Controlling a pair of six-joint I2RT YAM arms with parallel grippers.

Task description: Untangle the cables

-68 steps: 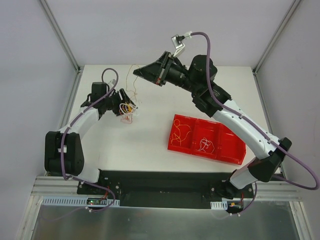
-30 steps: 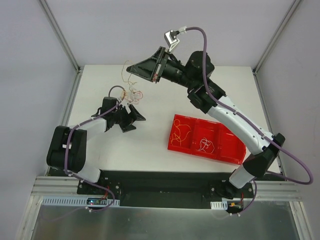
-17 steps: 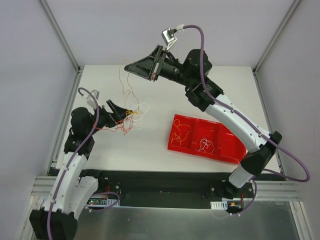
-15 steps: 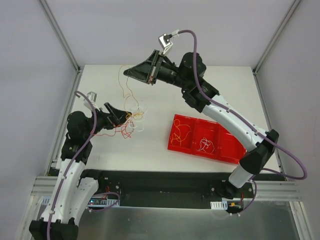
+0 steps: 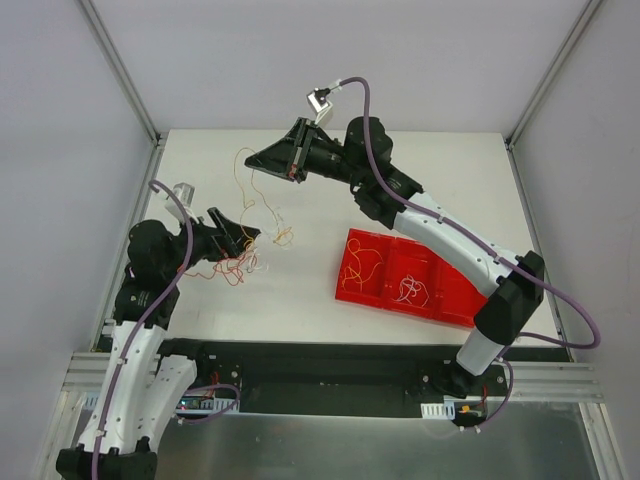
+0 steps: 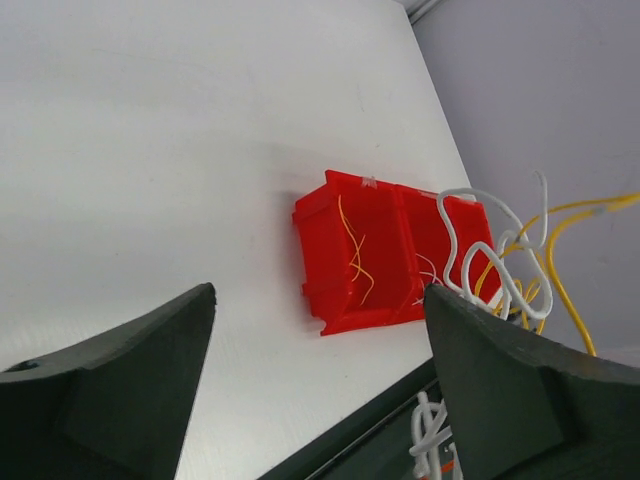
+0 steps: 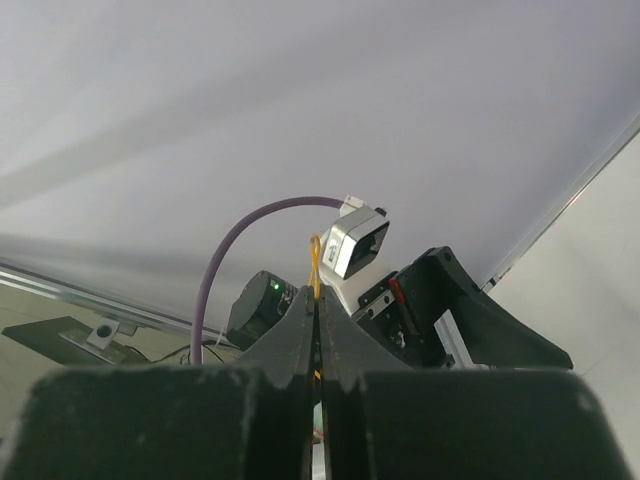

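Looks like a robotics lab test cell to me, definitely nobody's home. The left arm (image 5: 140, 320) and right arm (image 5: 450, 235) are bolted to a black base plate (image 5: 320, 365) at the edge of a plain white table (image 5: 300, 300). It's all boxed in by aluminium frame posts (image 5: 120, 70) and blank grey panels (image 5: 300, 60). There's thick purple cabling (image 7: 300, 201), a wrist camera (image 5: 318, 101) and a red parts bin (image 5: 462, 292).

White arm links (image 5: 455, 238), black joints (image 5: 150, 252), purple cables (image 7: 285, 203) alongside; black wedge fingers (image 6: 120, 400)
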